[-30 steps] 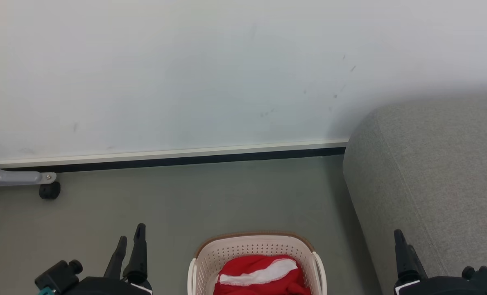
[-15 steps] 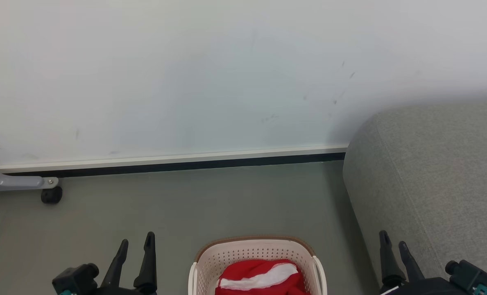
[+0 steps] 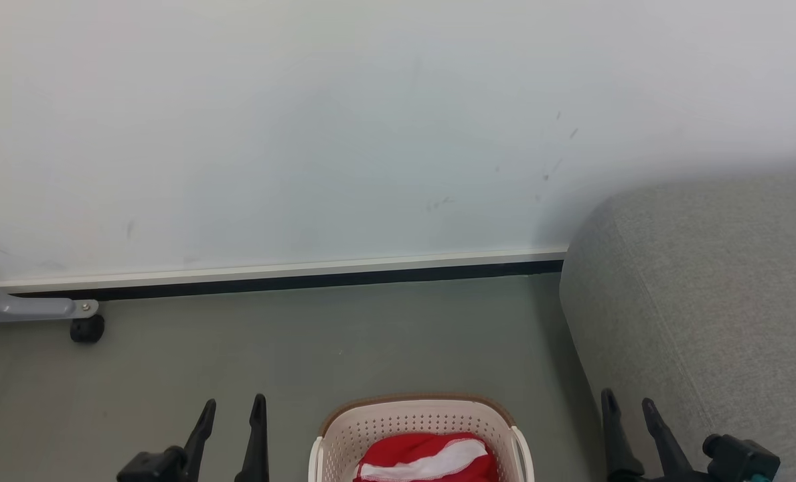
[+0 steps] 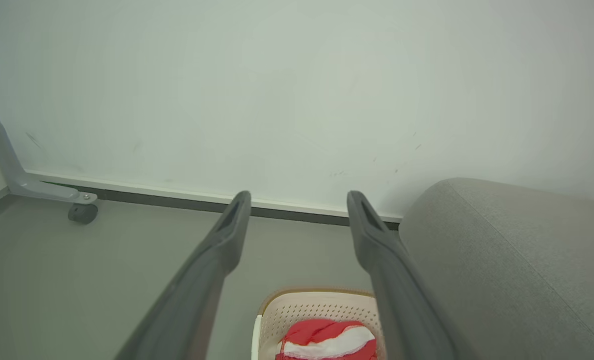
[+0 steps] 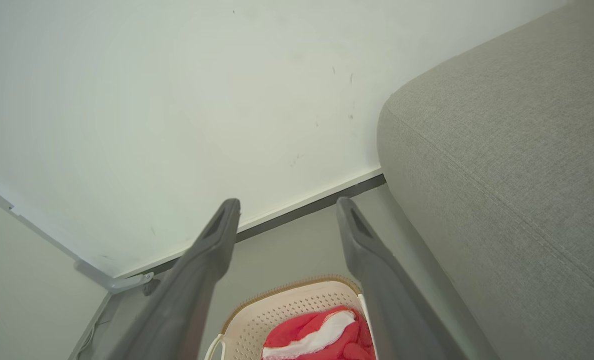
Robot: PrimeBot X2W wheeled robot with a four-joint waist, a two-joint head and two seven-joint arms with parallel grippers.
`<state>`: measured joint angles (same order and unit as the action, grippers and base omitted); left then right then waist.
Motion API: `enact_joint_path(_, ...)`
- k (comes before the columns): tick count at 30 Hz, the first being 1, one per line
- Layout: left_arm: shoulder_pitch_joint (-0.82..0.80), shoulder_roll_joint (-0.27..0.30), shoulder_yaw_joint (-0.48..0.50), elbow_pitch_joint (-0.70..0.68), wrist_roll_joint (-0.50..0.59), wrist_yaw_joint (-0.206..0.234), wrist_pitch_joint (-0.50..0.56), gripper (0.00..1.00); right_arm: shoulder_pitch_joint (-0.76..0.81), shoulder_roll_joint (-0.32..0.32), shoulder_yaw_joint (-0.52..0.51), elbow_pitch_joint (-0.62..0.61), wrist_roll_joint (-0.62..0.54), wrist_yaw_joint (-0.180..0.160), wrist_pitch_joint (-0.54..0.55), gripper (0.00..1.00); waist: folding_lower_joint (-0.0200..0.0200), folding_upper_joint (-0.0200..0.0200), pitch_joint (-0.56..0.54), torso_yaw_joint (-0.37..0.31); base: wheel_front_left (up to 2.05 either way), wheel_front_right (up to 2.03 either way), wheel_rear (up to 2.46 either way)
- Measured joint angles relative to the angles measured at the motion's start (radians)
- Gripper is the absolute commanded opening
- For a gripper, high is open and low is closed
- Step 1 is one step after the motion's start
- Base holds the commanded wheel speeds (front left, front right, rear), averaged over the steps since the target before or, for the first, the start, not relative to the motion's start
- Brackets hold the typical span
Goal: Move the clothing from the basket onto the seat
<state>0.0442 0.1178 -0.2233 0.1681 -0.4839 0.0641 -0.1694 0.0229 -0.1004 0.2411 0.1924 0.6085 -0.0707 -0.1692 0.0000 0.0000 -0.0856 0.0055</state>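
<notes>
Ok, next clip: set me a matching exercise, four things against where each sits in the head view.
Things:
1. red fabric clothing with a white band
2. cream perforated plastic basket
3. grey woven-fabric seat
4. small black caster wheel
Places:
A. far left
B. right side
C. inside the basket
D. on the grey floor, bottom centre
Pairs: 1-C; 2-D; 3-B; 4-A.

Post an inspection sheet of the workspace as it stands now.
surface: grey floor, no marks seen.
job's things: cream basket on the floor, red and white clothing inside it; grey seat to its right, no clothing on the part in view.
clutter: nothing seen.
grippers: left gripper open, left of the basket; right gripper open, in front of the seat's left side; both hold nothing.
cables: a thin cable on the floor at far left.
surroundings: white wall with faint scuffs, dark baseboard, grey frame leg on a black caster at far left.
</notes>
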Motion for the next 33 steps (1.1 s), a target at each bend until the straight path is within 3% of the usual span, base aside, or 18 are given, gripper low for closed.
enact_joint_path(23,0.039,0.007,-0.047,0.005,0.245,0.027,-0.081,1.0,0.032,-0.027,0.1,-0.034,-0.274,-0.044,-0.08,1.0,0.0,-0.0001,-0.024,0.001,0.0,0.0,0.0)
enact_joint_path(33,0.043,0.006,-0.042,0.03,0.241,0.024,-0.081,1.0,0.035,-0.029,0.1,-0.033,-0.286,-0.044,-0.08,1.0,0.0,0.0,-0.022,0.001,0.0,0.0,0.0)
